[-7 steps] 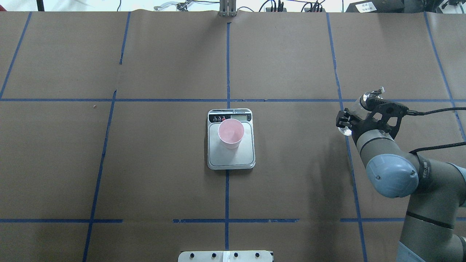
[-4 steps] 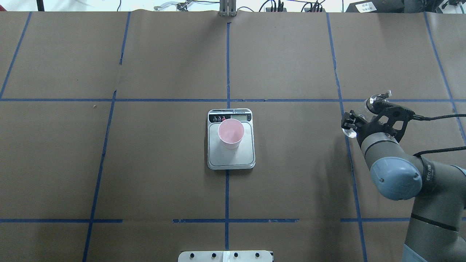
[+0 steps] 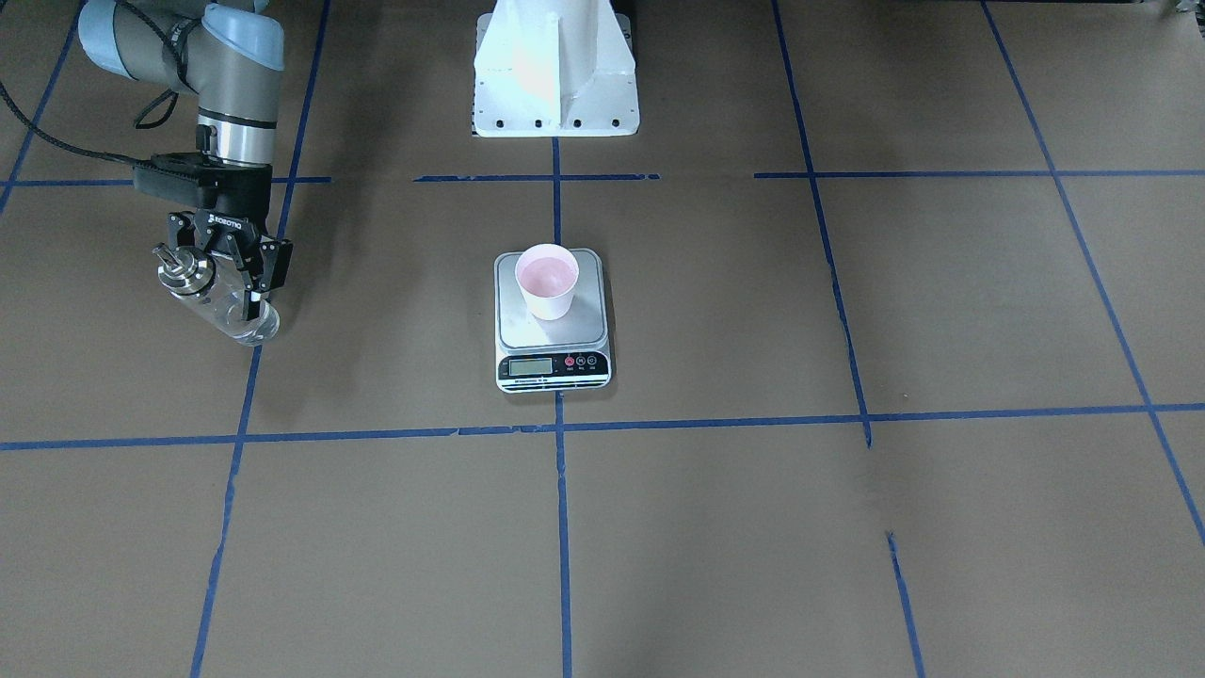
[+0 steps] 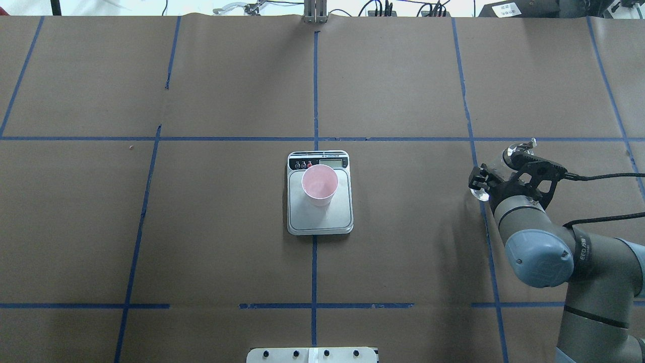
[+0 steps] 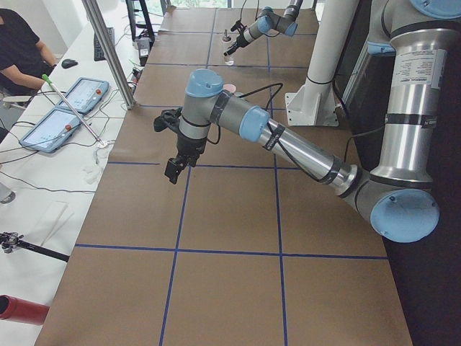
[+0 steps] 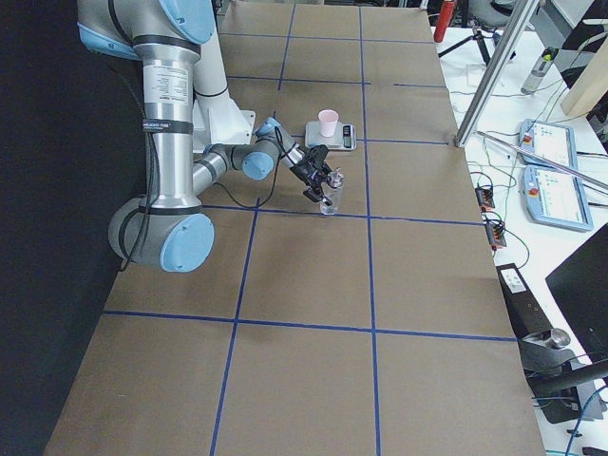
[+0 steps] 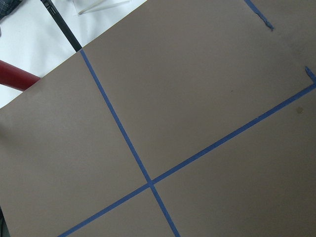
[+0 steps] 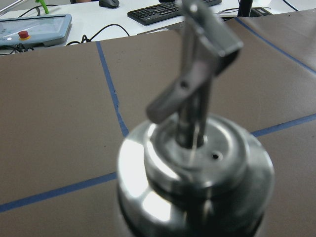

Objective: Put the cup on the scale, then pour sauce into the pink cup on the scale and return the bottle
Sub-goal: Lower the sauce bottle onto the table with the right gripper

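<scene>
Clenched tight, the right tool [image 3: 235,292] had the small clear glass bottle [image 3: 221,311] with the silver metal collar [image 3: 182,273] gripped by its body. It was out on the robot's right side of the brown paper-covered desk [image 4: 201,227], well apart from everything else. From overhead the bottle [image 4: 478,193] sat tilted in the right tool [image 4: 485,180], its collar end leaning outward and away from the middle of the desk, its base low. Whether the base touched the desk could not be made out. The right wrist camera looked at a slant at the collar and the narrow metal spout [image 8: 197,64], blurred by closeness, and no liquid could be seen through the glass. At the centre, the small pale pink tapered plastic cup [image 4: 319,185] stood upright on the brushed silver platform of the small rectangular digital scale [image 4: 332,217], nearer the display strip, which faced away from the robot. The left tool [image 5: 173,169] hung over the far left of the desk above the blue tape lines [image 7: 148,180]. That one was empty; open or closed could not be told.
</scene>
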Action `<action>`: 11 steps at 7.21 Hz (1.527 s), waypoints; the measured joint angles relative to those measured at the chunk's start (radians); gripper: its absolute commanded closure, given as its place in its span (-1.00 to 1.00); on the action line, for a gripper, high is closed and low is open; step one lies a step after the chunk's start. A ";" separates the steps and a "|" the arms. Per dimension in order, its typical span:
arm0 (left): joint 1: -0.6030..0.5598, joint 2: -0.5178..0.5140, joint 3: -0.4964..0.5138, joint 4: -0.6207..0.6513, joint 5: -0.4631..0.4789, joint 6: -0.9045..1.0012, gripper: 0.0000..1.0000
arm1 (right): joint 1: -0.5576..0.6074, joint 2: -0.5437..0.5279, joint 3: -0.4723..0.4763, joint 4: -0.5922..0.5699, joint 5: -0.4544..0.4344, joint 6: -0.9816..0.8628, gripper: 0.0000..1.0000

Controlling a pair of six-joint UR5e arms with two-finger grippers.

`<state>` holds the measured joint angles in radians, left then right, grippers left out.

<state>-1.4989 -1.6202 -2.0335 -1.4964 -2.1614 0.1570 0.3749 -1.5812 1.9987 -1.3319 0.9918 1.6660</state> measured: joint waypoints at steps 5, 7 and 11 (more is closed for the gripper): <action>0.000 0.001 0.002 -0.001 0.001 -0.012 -1.00 | -0.010 0.000 -0.025 -0.002 -0.024 0.000 1.00; 0.000 0.002 0.001 -0.001 0.001 -0.011 -1.00 | -0.017 0.003 -0.026 -0.002 -0.022 0.000 1.00; 0.000 0.003 -0.001 -0.001 0.003 -0.012 -1.00 | -0.024 0.006 -0.026 -0.001 -0.021 -0.001 1.00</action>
<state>-1.4987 -1.6169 -2.0344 -1.4972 -2.1588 0.1452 0.3505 -1.5751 1.9727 -1.3330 0.9707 1.6654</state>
